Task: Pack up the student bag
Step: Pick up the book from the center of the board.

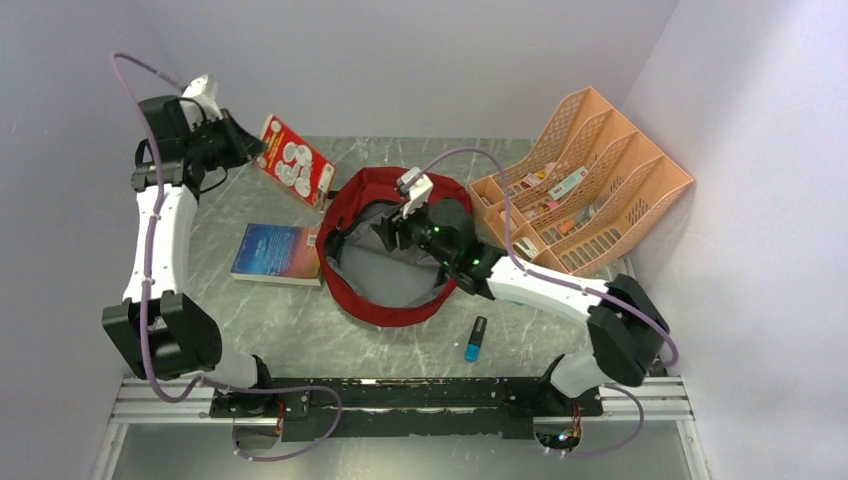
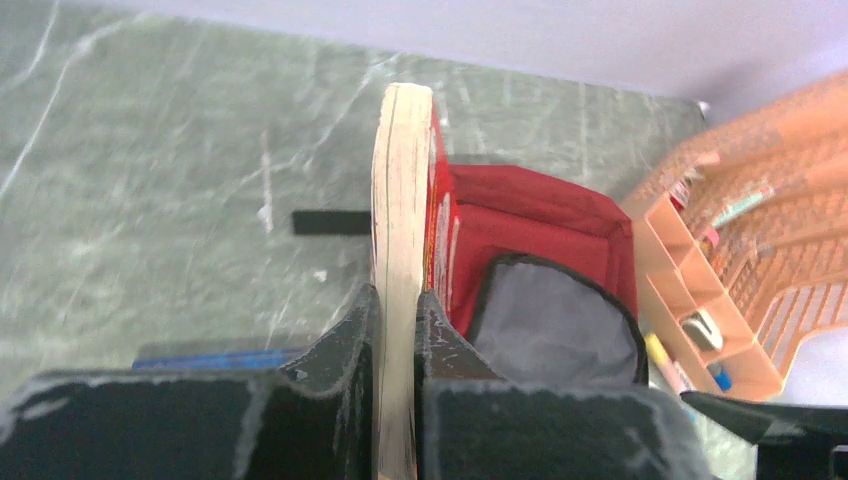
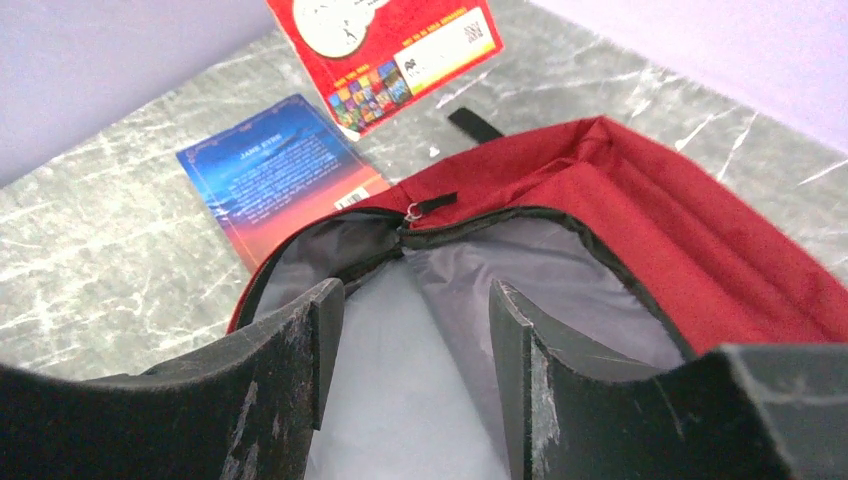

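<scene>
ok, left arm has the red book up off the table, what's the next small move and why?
Probably swing the left gripper and the red book rightward, over the open mouth of the student bag. The book is clamped edge-on and hangs beside the bag's rim, not above it. The right gripper, open and empty, sits over the opening and may need to clear.

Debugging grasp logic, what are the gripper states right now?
Left gripper: closed on the red book.
Right gripper: open, empty, over the open student bag.

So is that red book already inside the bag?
No, the left hand grips the red book outside the bag, which lies open beside it.
</scene>
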Controlling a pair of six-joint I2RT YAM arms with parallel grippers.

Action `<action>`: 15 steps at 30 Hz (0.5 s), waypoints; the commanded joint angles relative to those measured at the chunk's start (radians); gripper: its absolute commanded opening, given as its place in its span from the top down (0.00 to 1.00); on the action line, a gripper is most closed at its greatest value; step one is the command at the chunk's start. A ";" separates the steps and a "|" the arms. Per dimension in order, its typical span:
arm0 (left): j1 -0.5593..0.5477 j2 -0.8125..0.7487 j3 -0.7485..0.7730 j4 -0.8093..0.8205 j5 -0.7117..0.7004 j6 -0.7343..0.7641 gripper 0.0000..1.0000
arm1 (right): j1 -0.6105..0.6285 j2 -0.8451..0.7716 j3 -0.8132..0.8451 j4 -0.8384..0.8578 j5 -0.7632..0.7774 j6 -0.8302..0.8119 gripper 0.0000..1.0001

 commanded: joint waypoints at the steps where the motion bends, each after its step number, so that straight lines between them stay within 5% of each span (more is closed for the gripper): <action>1: -0.125 -0.079 0.097 0.002 0.025 0.137 0.95 | 0.000 -0.140 -0.032 0.029 0.032 -0.071 0.41; 8: -0.289 -0.202 0.125 0.000 0.134 0.275 0.95 | -0.001 -0.378 -0.027 -0.220 0.039 -0.171 0.32; 15: -0.477 -0.357 0.002 0.044 0.341 0.371 0.95 | -0.005 -0.607 0.005 -0.424 -0.026 -0.230 0.07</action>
